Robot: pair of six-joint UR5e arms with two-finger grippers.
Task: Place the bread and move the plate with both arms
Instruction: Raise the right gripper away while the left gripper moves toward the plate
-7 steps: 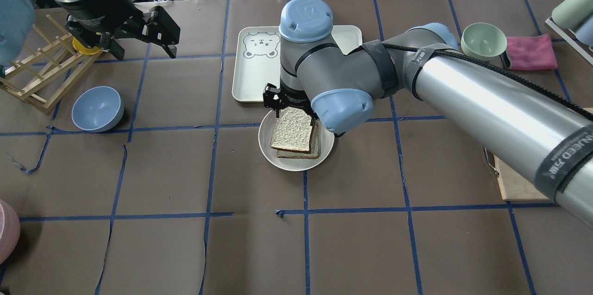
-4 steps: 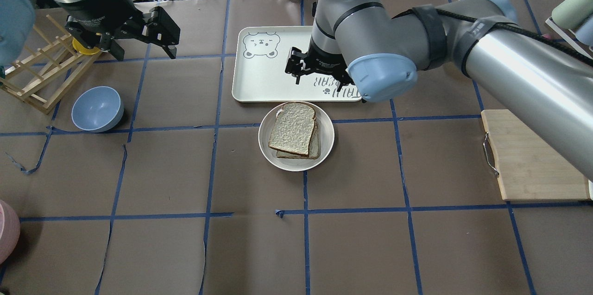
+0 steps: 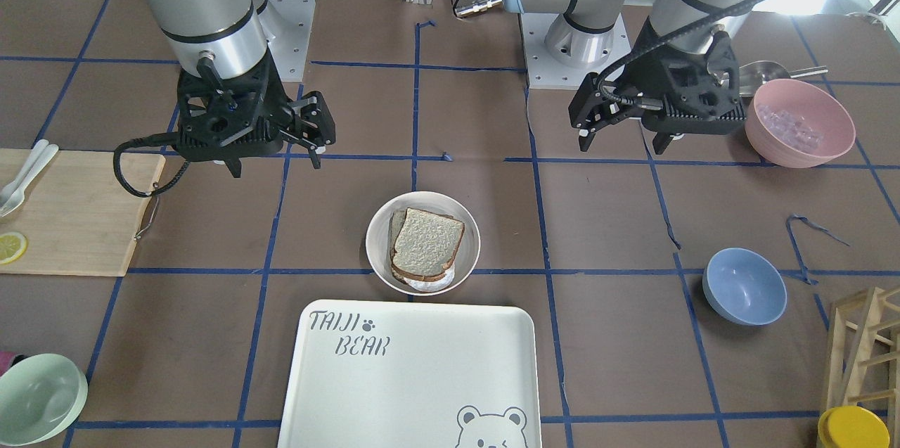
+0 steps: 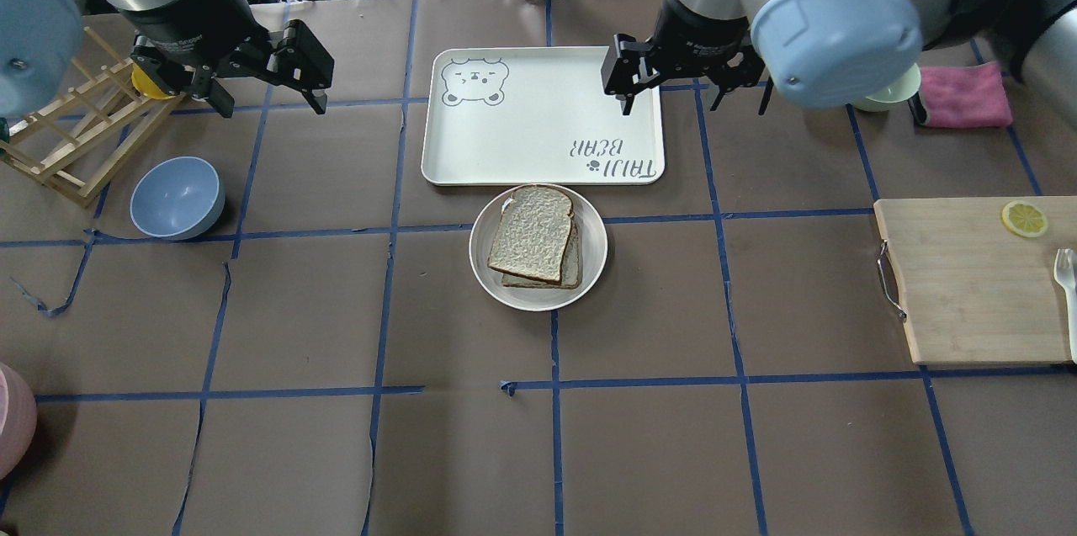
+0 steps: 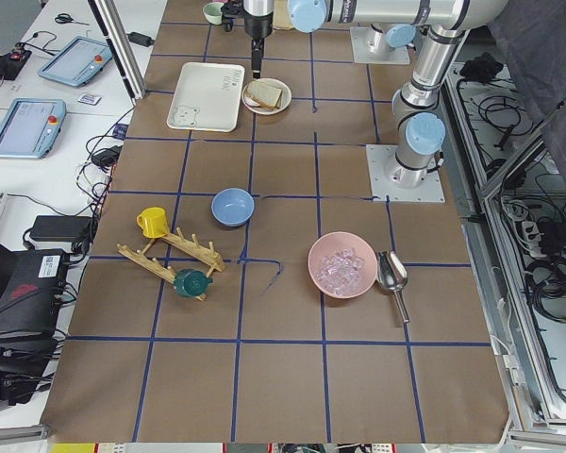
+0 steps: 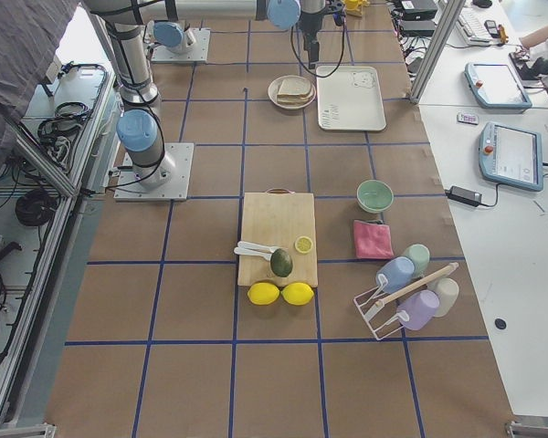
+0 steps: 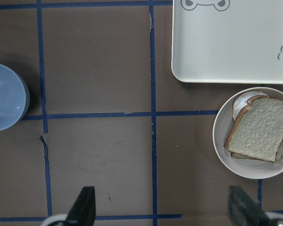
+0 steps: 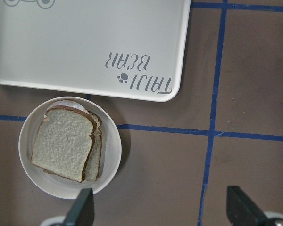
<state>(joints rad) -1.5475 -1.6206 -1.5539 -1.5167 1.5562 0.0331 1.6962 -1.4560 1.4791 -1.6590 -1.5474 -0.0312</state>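
Note:
The bread (image 4: 532, 231) lies in the plate (image 4: 596, 243) at the table's middle, on top of a thinner slice. Both also show in the front view, bread (image 3: 427, 240) and plate (image 3: 376, 240), in the left wrist view, bread (image 7: 258, 129) and plate (image 7: 221, 136), and in the right wrist view, bread (image 8: 63, 143) and plate (image 8: 111, 155). My right gripper (image 4: 694, 105) is open and empty, high beyond the plate's far right, over the tray's corner. My left gripper (image 4: 273, 105) is open and empty, high to the plate's far left.
A cream bear tray (image 4: 538, 115) lies just beyond the plate. A blue bowl (image 4: 177, 198) and a wooden rack (image 4: 76, 124) stand at the left. A cutting board (image 4: 968, 283) with a lemon slice lies at the right. A pink cloth (image 4: 963, 94) lies at the back right.
My right gripper has let go of the bread, risen off the plate and moved back and to the right past the tray. The bread stays on the plate. My left gripper shifted slightly.

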